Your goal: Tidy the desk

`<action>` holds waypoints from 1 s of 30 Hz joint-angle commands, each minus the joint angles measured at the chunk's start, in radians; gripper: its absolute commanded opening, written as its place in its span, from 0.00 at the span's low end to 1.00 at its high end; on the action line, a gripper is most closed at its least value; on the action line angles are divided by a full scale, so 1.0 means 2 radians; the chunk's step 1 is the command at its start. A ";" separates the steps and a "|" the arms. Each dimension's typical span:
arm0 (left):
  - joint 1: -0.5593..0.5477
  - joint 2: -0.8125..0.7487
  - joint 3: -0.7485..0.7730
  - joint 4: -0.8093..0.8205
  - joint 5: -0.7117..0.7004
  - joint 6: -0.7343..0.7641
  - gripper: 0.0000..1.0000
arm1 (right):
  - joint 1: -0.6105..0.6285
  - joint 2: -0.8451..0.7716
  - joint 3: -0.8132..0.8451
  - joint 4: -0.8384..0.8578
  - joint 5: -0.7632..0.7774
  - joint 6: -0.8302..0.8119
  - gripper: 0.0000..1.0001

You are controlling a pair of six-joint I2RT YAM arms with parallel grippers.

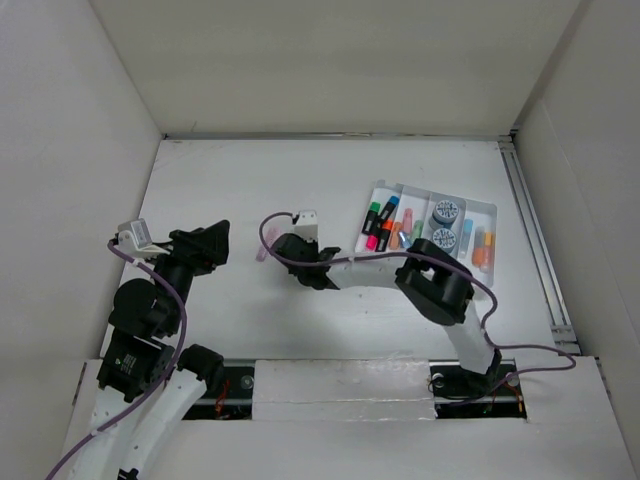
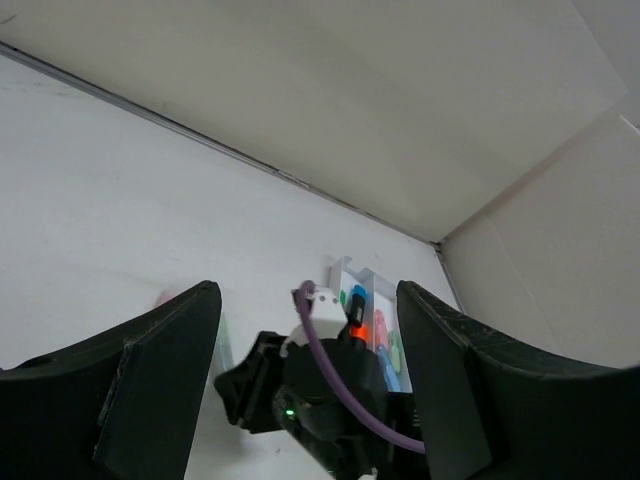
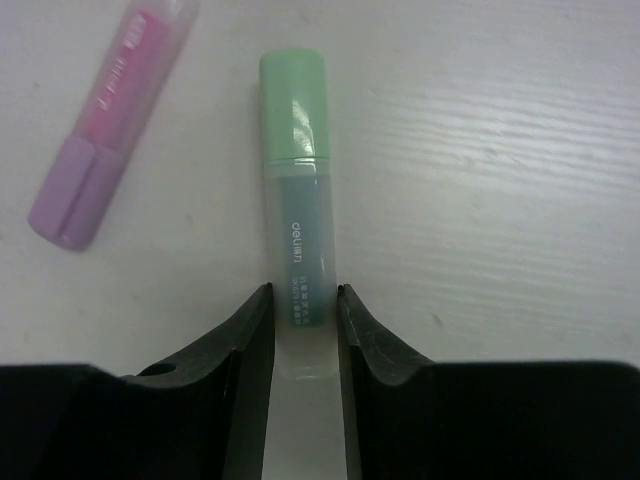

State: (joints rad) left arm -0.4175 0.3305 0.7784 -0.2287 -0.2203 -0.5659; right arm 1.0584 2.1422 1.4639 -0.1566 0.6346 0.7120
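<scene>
A green highlighter [image 3: 295, 200] with a pale green cap lies flat on the white desk [image 1: 230, 180]. My right gripper [image 3: 304, 292] is down over it, both fingers pressed against the sides of its barrel near the rear end. In the top view the right gripper [image 1: 290, 262] sits at mid-desk and hides the green highlighter. A pink and purple highlighter [image 3: 110, 120] lies loose to the left of the green one, its tip showing as a pink speck [image 1: 262, 256]. My left gripper [image 1: 212, 240] hangs above the desk's left side, open and holding nothing [image 2: 308, 292].
A white compartmented tray [image 1: 490, 215] stands at the back right, holding several coloured markers [image 1: 380, 225] and two round grey discs [image 1: 445, 225]. White wall panels ring the desk. A metal rail [image 1: 535, 240] runs along the right edge.
</scene>
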 commanded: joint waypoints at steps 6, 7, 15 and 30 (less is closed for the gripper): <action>-0.001 0.002 0.004 0.022 0.007 0.003 0.67 | -0.168 -0.331 -0.255 0.178 -0.121 0.060 0.10; -0.001 0.002 0.004 0.022 0.008 0.003 0.67 | -0.191 -0.364 -0.315 0.189 -0.137 0.069 0.10; -0.001 0.004 0.003 0.024 0.011 0.004 0.67 | -0.461 -0.600 -0.521 0.262 -0.270 0.143 0.10; -0.001 0.000 0.002 0.022 0.010 0.005 0.67 | -0.769 -0.419 -0.566 0.409 -0.628 0.179 0.21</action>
State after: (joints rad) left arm -0.4175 0.3325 0.7784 -0.2279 -0.2100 -0.5655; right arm -0.4465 1.2476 0.3439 0.4709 -0.4168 1.0279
